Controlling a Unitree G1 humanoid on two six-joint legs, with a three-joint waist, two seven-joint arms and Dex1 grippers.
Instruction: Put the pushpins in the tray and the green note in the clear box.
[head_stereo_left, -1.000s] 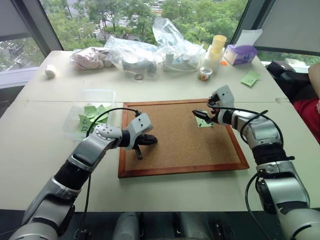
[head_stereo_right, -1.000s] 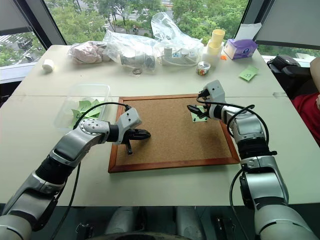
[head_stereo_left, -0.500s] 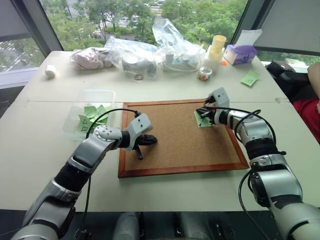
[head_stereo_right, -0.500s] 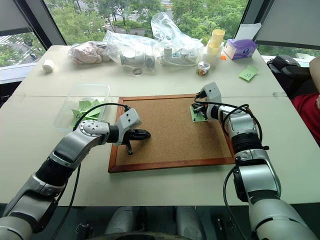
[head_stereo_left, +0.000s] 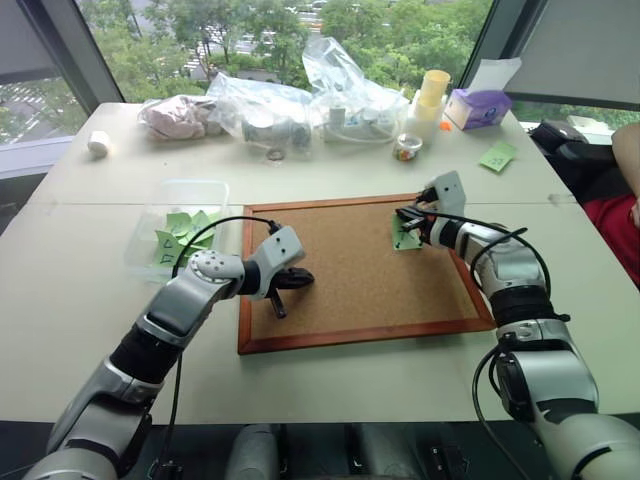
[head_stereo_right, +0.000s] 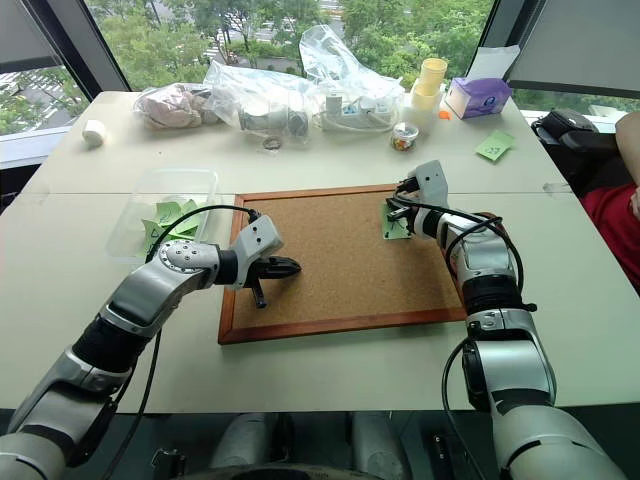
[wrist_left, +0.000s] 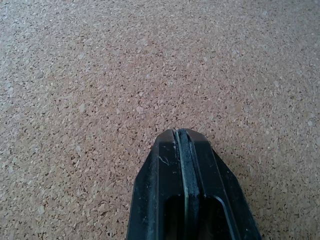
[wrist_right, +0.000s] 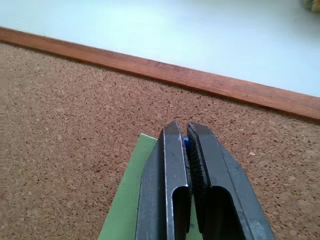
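Note:
The green note (head_stereo_left: 399, 236) lies on the cork board (head_stereo_left: 350, 290) near its far right corner, flat against it. My right gripper (head_stereo_left: 404, 220) is shut right over it. In the right wrist view the shut gripper (wrist_right: 186, 131) pinches a tiny blue pushpin (wrist_right: 186, 143), with the note (wrist_right: 125, 205) underneath. My left gripper (head_stereo_left: 300, 281) hovers shut above the board's left side, with nothing between its fingers (wrist_left: 165, 165). The clear box (head_stereo_left: 160, 205) stands left of the board with several green notes inside. A small dark oval dish, probably the tray (head_stereo_left: 277, 154), sits by the plastic bags.
Clear plastic bags (head_stereo_left: 300, 100), stacked yellow cups (head_stereo_left: 432, 98), a small pot (head_stereo_left: 408, 150) and a purple tissue box (head_stereo_left: 480, 108) line the table's far side. Another green note (head_stereo_left: 500, 156) lies at the back right. A person (head_stereo_left: 625, 190) sits at the right edge.
My right gripper has closed at the green note, and the board has shifted a little. The left arm has stayed still.

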